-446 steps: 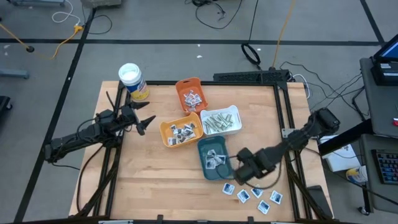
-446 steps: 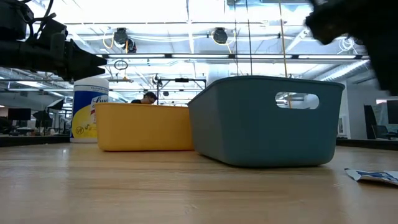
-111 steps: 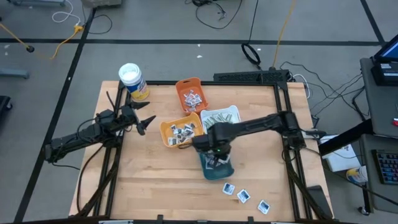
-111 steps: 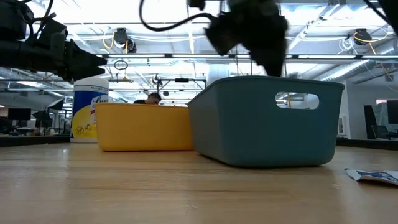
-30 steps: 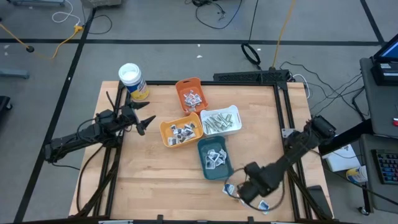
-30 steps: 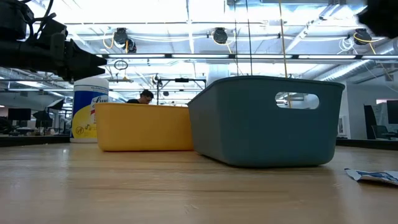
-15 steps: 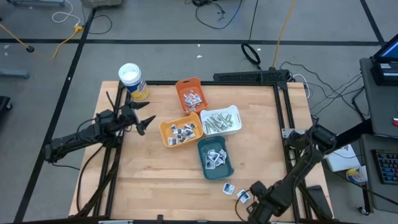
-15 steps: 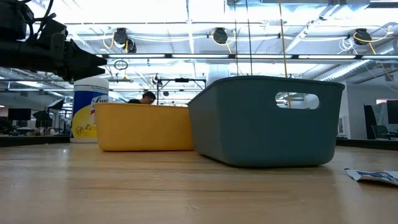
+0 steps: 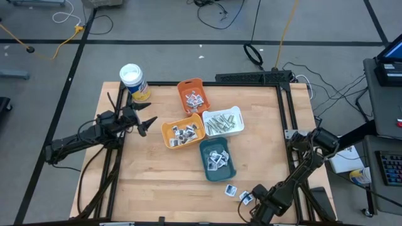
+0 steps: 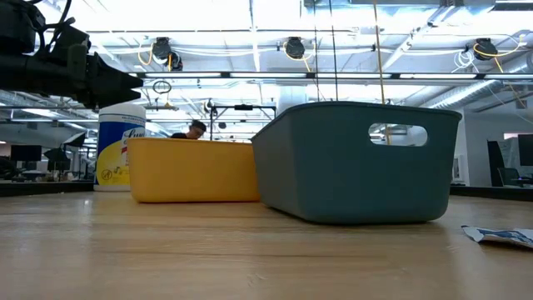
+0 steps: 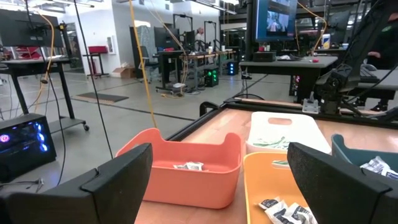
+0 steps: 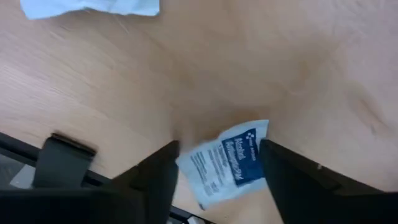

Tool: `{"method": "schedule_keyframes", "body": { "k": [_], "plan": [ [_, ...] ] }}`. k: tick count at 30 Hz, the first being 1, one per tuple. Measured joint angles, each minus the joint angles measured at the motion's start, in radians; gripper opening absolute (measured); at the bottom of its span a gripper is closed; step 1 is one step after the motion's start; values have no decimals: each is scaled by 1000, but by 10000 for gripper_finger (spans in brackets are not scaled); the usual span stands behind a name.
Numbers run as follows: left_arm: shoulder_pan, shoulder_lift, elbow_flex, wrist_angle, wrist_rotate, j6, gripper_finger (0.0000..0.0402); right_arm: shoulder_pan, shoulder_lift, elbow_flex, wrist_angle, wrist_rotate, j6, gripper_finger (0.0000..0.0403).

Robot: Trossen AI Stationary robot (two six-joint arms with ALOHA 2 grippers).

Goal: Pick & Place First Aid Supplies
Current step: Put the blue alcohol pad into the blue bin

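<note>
Your right end effector [image 12: 214, 163] low at the desk's [image 9: 144, 169] bottom right edge, fingers straddling a blue-print sachet [image 12: 227, 162] lying flat, not yet clenched, two more sachets [image 9: 237, 192] nearby, left end effector [image 9: 148, 123] spread wide, parked at left.

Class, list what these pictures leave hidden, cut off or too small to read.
- Teal tray contents: low view, hidden by its wall.
- Packet: low view, cut off by the edge.
- Sachet small print: right wrist view, blurred.
- Right gripper: high view, sachet beneath it hidden by the arm.
</note>
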Motion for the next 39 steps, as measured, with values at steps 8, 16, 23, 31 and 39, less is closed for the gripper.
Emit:
{"method": "schedule_keyframes", "body": {
  "k": [8,16,23,31,39],
  "plan": [
    [0,0,0,0,0,0,379,0,-3,-2,-4,-23,-33,56],
    [0,0,0,0,0,0,379,-44,-72,-6,-110,-18,-116,15],
    [0,0,0,0,0,0,379,-127,-175,-5,-247,-22,-234,5],
    [0,0,0,0,0,0,379,-245,-295,-5,-486,-20,-300,3],
    [0,0,0,0,0,0,379,-374,-320,-3,-536,-22,-425,2]
  ]
}}
